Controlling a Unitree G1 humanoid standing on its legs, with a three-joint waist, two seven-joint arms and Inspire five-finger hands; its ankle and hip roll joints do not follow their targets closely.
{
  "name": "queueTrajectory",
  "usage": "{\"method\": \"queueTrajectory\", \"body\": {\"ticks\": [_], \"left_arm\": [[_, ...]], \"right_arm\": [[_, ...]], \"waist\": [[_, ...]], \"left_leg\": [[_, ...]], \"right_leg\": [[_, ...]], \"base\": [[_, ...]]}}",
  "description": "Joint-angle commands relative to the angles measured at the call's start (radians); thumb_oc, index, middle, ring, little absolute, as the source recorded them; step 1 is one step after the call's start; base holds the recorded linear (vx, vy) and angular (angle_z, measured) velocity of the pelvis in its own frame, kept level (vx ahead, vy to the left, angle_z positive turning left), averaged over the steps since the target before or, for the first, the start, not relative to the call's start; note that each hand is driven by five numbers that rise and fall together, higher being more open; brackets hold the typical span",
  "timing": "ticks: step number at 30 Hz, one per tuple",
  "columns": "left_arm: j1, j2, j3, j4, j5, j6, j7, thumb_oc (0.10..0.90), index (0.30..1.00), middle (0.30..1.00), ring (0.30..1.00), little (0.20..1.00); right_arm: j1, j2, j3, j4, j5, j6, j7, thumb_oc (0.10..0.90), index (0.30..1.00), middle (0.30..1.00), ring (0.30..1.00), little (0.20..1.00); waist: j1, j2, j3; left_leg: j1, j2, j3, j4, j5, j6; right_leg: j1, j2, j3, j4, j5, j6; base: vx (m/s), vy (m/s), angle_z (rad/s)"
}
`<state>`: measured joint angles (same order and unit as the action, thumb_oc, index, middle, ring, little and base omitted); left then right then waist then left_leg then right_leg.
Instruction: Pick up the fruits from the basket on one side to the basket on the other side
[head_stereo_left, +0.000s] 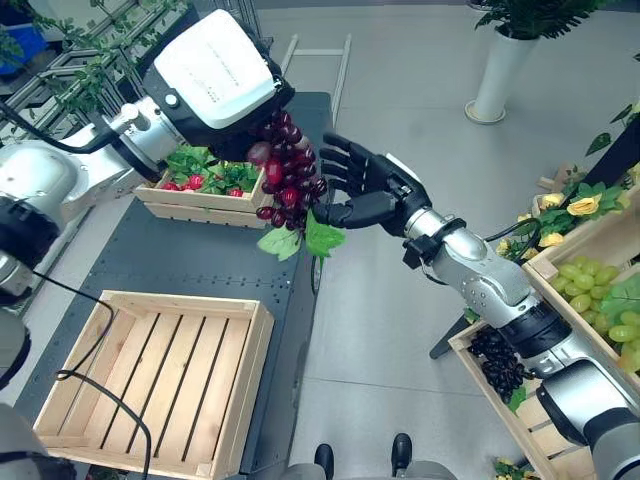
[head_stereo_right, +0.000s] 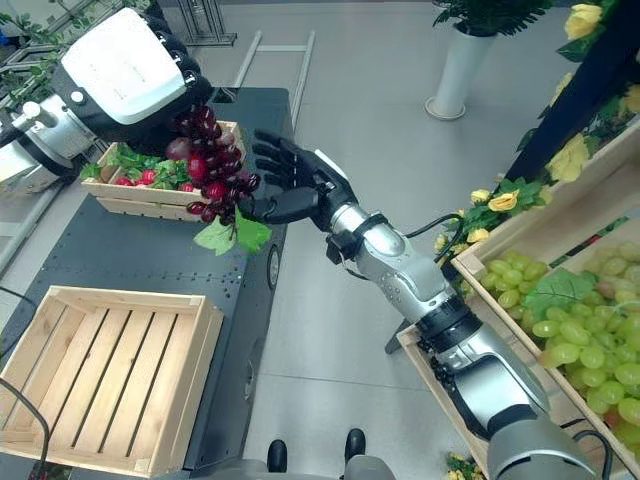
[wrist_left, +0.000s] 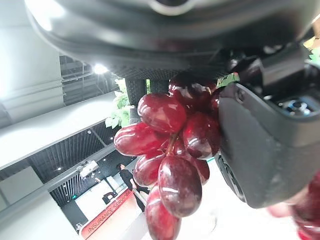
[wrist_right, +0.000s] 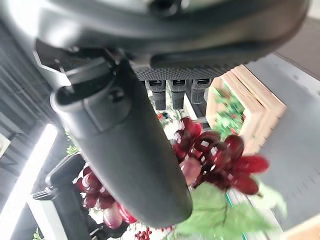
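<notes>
Two hands meet on one bunch of red grapes (head_stereo_left: 288, 175), up in the air beside the dark table (head_stereo_left: 190, 262). In the left eye view the left hand (head_stereo_left: 222, 95) grips its top while the right hand (head_stereo_left: 362, 185) spreads against its side. The right eye view adds green grapes (head_stereo_right: 570, 335) in a crate (head_stereo_right: 470, 262) to the right. The left wrist view shows the grapes pinched under the thumb. The right wrist view shows straight fingers beside the bunch.

One red grape bunch (head_stereo_left: 288, 180); two crates on the table (head_stereo_left: 160, 380); one white vase (head_stereo_left: 497, 75).
</notes>
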<state>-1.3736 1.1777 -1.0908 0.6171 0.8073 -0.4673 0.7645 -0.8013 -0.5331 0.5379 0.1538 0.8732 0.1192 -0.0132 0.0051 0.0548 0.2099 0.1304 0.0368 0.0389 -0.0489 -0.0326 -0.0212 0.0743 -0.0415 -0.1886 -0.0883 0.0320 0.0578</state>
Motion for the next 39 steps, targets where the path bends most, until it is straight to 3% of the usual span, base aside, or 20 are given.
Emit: {"method": "queueTrajectory", "body": {"ticks": [1, 9, 23, 27, 34, 39], "left_arm": [[-0.158, -0.046, 0.006, 0.171, -0.17, 0.035, 0.06, 0.4, 0.3, 0.3, 0.3, 0.3], [-0.178, -0.125, 0.003, 0.167, -0.24, 0.057, 0.051, 0.4, 0.3, 0.3, 0.3, 0.3], [-0.218, -0.164, -0.037, 0.121, -0.264, 0.116, 0.021, 0.4, 0.3, 0.3, 0.3, 0.3], [-0.223, -0.17, -0.046, 0.112, -0.263, 0.116, 0.017, 0.4, 0.3, 0.3, 0.3, 0.3], [-0.198, -0.186, -0.05, 0.111, -0.243, 0.105, -0.005, 0.4, 0.3, 0.3, 0.3, 0.3], [-0.166, -0.203, -0.043, 0.116, -0.218, 0.09, -0.004, 0.4, 0.3, 0.3, 0.3, 0.3]], "right_arm": [[-0.097, 0.017, -0.04, 0.041, 0.041, -0.127, -0.051, 0.8, 0.9, 0.9, 0.9, 0.9], [-0.099, 0.039, -0.012, 0.033, 0.169, -0.024, 0.016, 0.8, 0.9, 0.9, 0.9, 0.9], [-0.112, 0.067, 0.031, 0.065, 0.221, 0.029, 0.065, 0.8, 0.9, 0.9, 0.9, 0.9], [-0.126, 0.081, 0.048, 0.069, 0.24, 0.024, 0.069, 0.8, 0.9, 0.9, 0.9, 0.9], [-0.164, 0.115, 0.049, 0.064, 0.278, -0.069, 0.067, 0.8, 0.9, 0.9, 0.9, 0.9], [-0.179, 0.15, 0.044, 0.058, 0.31, -0.1, 0.067, 0.8, 0.9, 0.9, 0.9, 0.9]], "waist": [[0.023, 0.0, -0.203], [0.006, -0.007, -0.215], [0.004, -0.015, -0.22], [0.009, -0.018, -0.222], [0.02, -0.019, -0.223], [0.024, -0.019, -0.223]], "left_leg": [[-0.056, -0.087, -0.005, -0.038, 0.019, 0.016], [-0.051, -0.087, 0.008, -0.038, 0.016, 0.018], [-0.048, -0.084, 0.012, -0.038, 0.012, 0.021], [-0.046, -0.084, 0.009, -0.038, 0.012, 0.02], [-0.045, -0.083, 0.0, -0.038, 0.012, 0.022], [-0.044, -0.084, -0.006, -0.038, 0.013, 0.024]], "right_leg": [[0.01, 0.013, 0.003, 0.001, -0.021, -0.005], [0.01, 0.01, 0.012, 0.001, -0.021, -0.002], [0.012, 0.01, 0.014, 0.001, -0.023, -0.004], [0.015, 0.01, 0.011, 0.001, -0.024, -0.005], [0.019, 0.011, 0.008, 0.001, -0.029, -0.008], [0.021, 0.012, 0.009, 0.001, -0.029, -0.01]], "base": [[0.0, 0.0, 0.0], [0.0, 0.002, -0.02], [0.0, 0.0, 0.0], [0.0, 0.0, 0.0], [0.0, 0.0, 0.0], [0.0, 0.0, 0.0]]}}
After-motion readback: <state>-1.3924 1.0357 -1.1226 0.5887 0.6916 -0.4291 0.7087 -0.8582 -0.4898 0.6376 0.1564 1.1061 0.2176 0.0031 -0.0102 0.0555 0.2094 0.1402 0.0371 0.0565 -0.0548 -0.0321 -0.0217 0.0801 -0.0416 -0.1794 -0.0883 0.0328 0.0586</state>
